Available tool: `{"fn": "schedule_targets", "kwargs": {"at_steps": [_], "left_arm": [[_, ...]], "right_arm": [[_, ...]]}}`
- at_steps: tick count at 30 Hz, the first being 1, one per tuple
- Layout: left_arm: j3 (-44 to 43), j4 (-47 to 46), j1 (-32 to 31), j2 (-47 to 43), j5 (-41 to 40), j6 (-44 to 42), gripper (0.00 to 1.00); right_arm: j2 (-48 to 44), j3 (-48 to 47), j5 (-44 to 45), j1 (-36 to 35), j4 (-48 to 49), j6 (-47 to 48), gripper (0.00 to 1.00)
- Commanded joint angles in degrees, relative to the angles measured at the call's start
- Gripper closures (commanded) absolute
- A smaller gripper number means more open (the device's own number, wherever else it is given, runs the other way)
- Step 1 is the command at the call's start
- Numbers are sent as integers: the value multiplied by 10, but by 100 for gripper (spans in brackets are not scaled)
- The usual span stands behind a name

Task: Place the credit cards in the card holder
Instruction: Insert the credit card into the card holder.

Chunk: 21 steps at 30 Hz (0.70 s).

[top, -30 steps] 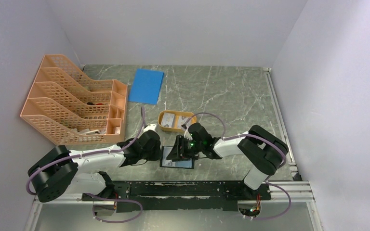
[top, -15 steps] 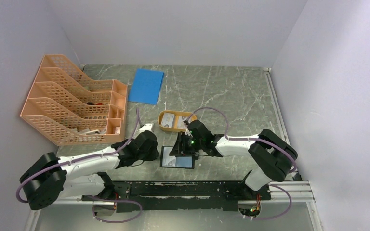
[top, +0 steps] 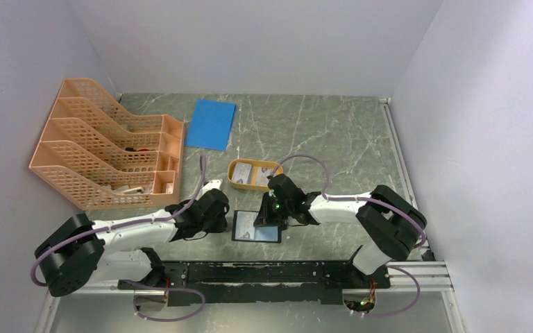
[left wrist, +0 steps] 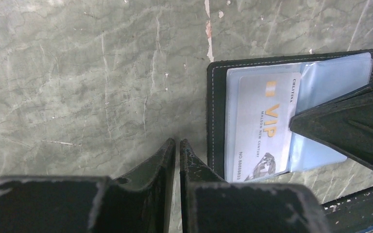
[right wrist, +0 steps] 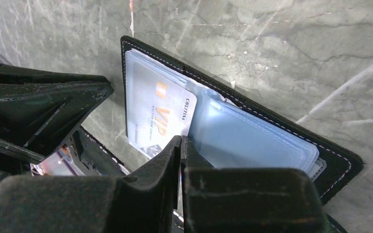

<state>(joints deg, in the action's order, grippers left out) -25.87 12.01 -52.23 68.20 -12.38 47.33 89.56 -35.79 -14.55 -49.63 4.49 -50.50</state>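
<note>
Top: we log the card holder (top: pixel 256 227) open flat at the table's 6 o'clock, left gripper (top: pixel 225 220) at its 9, right gripper (top: pixel 266 219) over it.
Left wrist: fingers together, empty.
Right wrist: fingers together, tips on the pocketed credit card (right wrist: pixel 155 114) at the holder's 9.

The black card holder (right wrist: pixel 252 141) lies open on the counter (right wrist: pixel 272 48). A pale card (right wrist: pixel 155 116) marked VIP sits in its side at 9 o'clock. From 3 o'clock the right gripper (right wrist: pixel 180 141) reaches the card's edge, jaws pressed together.
</note>
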Motion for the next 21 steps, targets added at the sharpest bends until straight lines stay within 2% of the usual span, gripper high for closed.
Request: {"fn": "schedule_targets", "kwargs": {"at_steps": [1,8,21], "left_arm": [[-5,-21,1,13,5,-7,86],[-2,-36,1,31,21,-7,87],[3,-64,1,52,43,-5,87]], "right_arm": [[-12,-8,38,-2,-34,8,92],[14,-6,12,-1,-12,-9,72],[34,4,-34,-1,68,-38,69]]}}
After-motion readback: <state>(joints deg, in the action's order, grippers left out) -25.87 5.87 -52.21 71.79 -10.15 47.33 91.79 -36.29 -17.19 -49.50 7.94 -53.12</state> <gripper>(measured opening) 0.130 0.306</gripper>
